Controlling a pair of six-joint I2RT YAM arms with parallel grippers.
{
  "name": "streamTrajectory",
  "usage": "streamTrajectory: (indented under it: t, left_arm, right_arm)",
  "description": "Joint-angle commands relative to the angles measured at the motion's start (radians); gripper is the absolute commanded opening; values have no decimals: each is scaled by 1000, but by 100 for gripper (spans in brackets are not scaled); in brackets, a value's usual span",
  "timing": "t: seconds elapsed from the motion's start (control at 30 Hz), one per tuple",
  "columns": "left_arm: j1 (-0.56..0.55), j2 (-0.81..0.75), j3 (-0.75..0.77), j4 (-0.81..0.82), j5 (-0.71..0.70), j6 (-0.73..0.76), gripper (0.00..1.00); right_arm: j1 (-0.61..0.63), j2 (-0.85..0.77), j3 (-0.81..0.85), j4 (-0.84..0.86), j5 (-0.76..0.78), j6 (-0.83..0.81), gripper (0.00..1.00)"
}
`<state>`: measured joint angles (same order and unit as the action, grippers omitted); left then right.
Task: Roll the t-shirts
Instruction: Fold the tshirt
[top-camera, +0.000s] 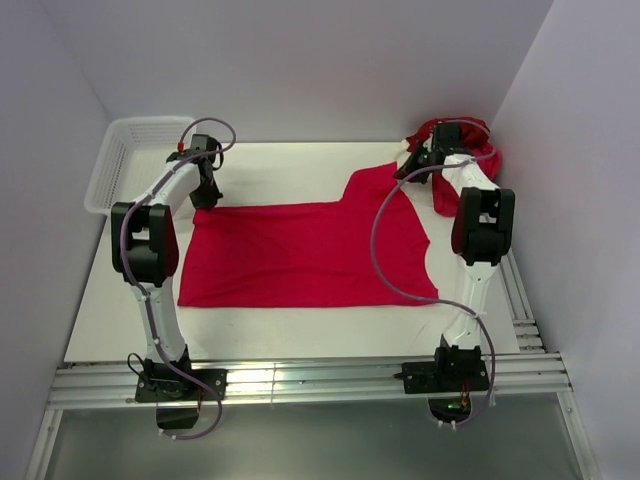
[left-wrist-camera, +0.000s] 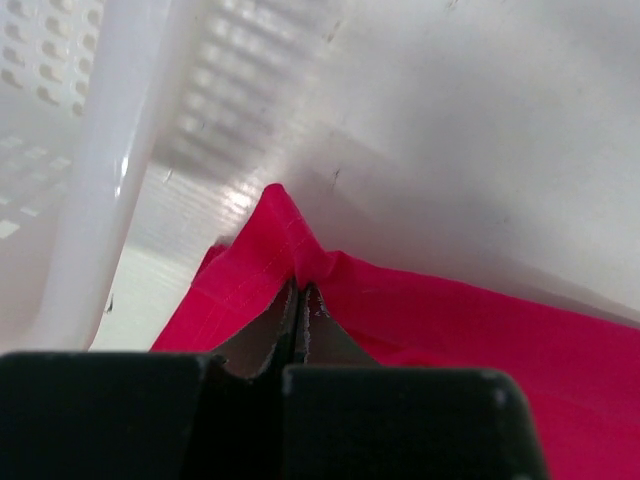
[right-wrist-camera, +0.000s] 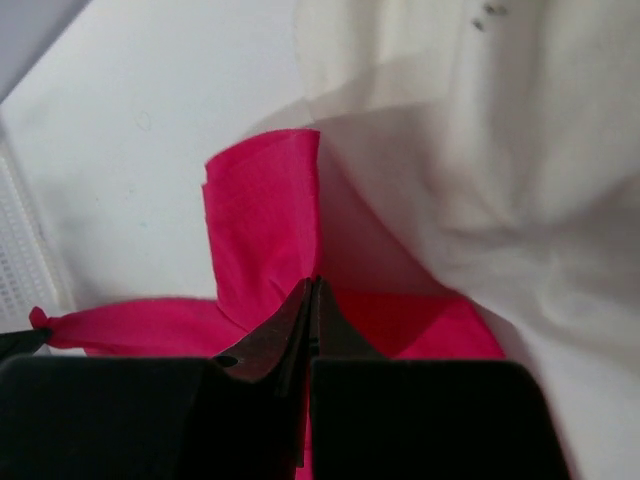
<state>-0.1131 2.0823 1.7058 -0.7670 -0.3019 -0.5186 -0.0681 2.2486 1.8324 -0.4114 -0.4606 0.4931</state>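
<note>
Held the red t-shirt by 2 far corners, pinched tight in left jaws and right jaws. Stretched flat on the bench, probably for a neat roll.

Crimson t-shirt: one, plain bright red, short-sleeved. It lay spread nearly flat and lightly wrinkled, the body a broad rectangle with one sleeve reaching toward the far right. Its far left corner and a fold of that sleeve were pinched up into small peaks.

Dark red t-shirt: crumpled in a far-right heap.

Cream t-shirt: rumpled, touching the crimson fold.
</note>
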Motion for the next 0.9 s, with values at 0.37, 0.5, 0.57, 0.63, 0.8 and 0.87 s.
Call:
streamTrajectory:
  t: [0.37,0.5,0.57,0.63,0.8,0.87]
  left_arm:
    - [-5,-108,-63,21,-19,-12,0]
    - [-5,-116,-64,26,-13,-18,0]
    - [-5,-114,-69,25,-6,-21,0]
    - [-5,-120,-83,31,-5,-26,0]
    - [-5,-155,-129,46,-3,-37,1]
    - [-5,-169,-147,48,-5,-37,1]
  right_arm:
    - [-45,-227,-163,54,-101,2,0]
    - [-50,-287,-223,69,-112,9,0]
    - [-55,-316,-257,80,-115,12,0]
    - [-61,-333,-278,88,-118,18,0]
    - [-84,-380,-352,123,-136,42,0]
    - [-90,-394,-367,125,-145,48,0]
